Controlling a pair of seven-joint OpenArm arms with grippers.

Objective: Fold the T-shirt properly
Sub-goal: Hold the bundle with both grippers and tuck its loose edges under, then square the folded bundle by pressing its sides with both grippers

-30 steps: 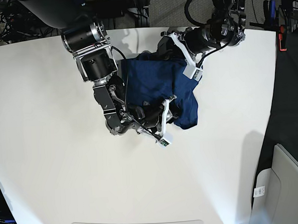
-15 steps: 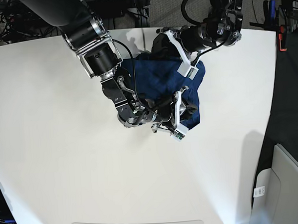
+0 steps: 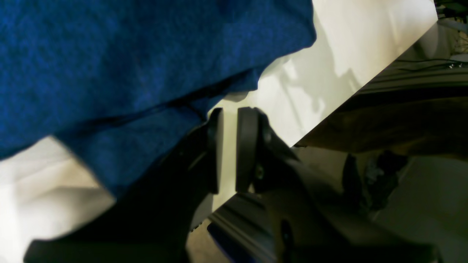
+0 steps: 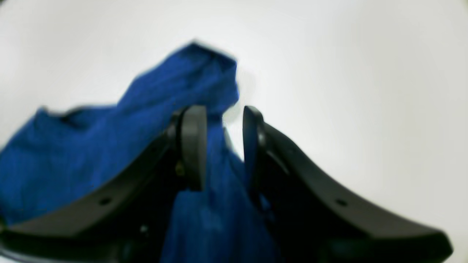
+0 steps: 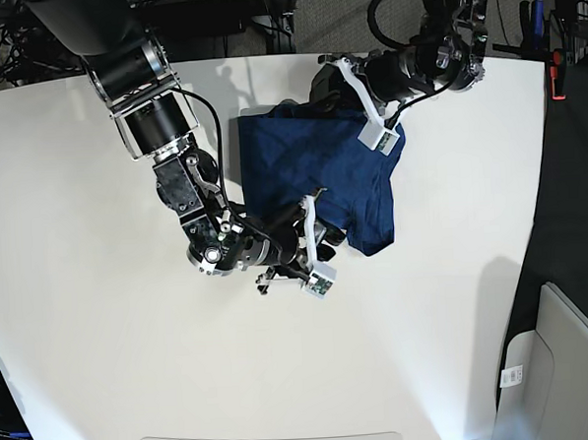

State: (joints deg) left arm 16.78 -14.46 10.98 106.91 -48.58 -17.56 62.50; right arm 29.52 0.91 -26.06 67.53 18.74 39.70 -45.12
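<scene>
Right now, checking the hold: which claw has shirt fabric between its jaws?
Neither claw: the right claw's jaws are empty, with the T-shirt below them. The left claw shows bare table through its narrow gap.

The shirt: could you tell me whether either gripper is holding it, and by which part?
The right gripper is above the shirt and holds nothing. The left gripper shows a bare gap and holds nothing.
</scene>
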